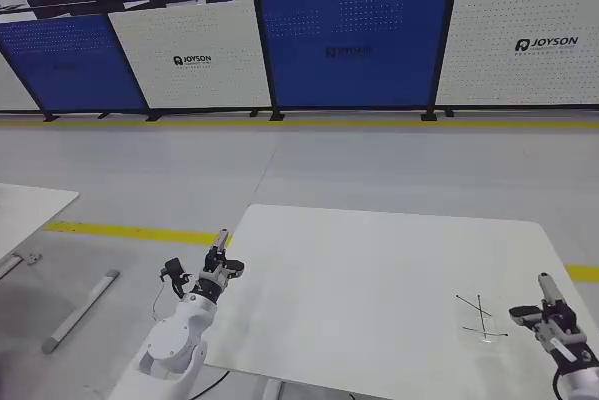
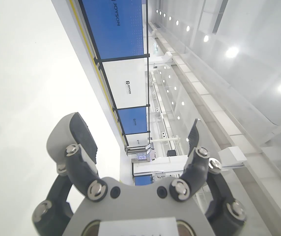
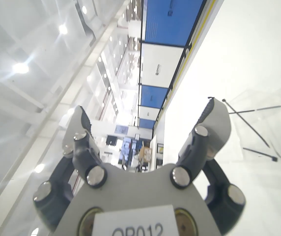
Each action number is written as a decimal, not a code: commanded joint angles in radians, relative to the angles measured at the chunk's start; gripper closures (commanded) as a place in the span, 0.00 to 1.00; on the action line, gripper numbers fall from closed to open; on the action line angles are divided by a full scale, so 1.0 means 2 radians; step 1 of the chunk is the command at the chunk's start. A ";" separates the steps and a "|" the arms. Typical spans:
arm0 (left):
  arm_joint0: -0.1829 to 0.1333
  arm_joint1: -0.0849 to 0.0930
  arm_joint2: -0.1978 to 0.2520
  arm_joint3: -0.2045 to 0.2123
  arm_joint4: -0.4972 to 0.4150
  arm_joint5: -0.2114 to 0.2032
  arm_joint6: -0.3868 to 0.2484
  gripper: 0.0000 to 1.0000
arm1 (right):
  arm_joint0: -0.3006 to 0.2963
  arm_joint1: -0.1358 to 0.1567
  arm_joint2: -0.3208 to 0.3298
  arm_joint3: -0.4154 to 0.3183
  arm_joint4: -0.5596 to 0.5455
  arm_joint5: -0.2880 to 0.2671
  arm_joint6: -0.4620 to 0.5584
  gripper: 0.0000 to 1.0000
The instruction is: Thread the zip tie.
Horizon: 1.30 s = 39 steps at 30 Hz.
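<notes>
Three thin black zip ties [image 1: 481, 316] lie loose on the white table [image 1: 379, 270] near its right end. Two of them cross each other [image 3: 247, 117] and a third [image 3: 260, 154] lies a little apart. My right gripper [image 1: 537, 300] hangs open at the table's right edge, just beside the ties; its jaws [image 3: 146, 106] are spread wide with nothing between them. My left gripper [image 1: 223, 252] is at the table's left edge, far from the ties. It is also open and empty [image 2: 138, 126].
A second white table [image 1: 9, 215] stands off to the left, with a grey bar [image 1: 79, 310] on the floor between the two. Blue and white panels [image 1: 349, 50] line the back behind a yellow floor line [image 1: 129, 232].
</notes>
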 commanded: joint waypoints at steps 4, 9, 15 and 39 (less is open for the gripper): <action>0.000 0.000 0.000 0.000 0.000 0.000 0.000 0.00 | 0.003 0.004 0.018 0.006 0.002 0.003 0.058 0.00; 0.000 0.000 0.000 0.000 0.000 0.000 0.000 0.00 | 0.003 0.004 0.018 0.006 0.002 0.003 0.058 0.00; 0.000 0.000 0.000 0.000 0.000 0.000 0.000 0.00 | 0.003 0.004 0.018 0.006 0.002 0.003 0.058 0.00; 0.000 0.000 0.000 0.000 0.000 0.000 0.000 0.00 | 0.121 0.034 -0.008 0.036 -0.124 0.101 0.329 0.00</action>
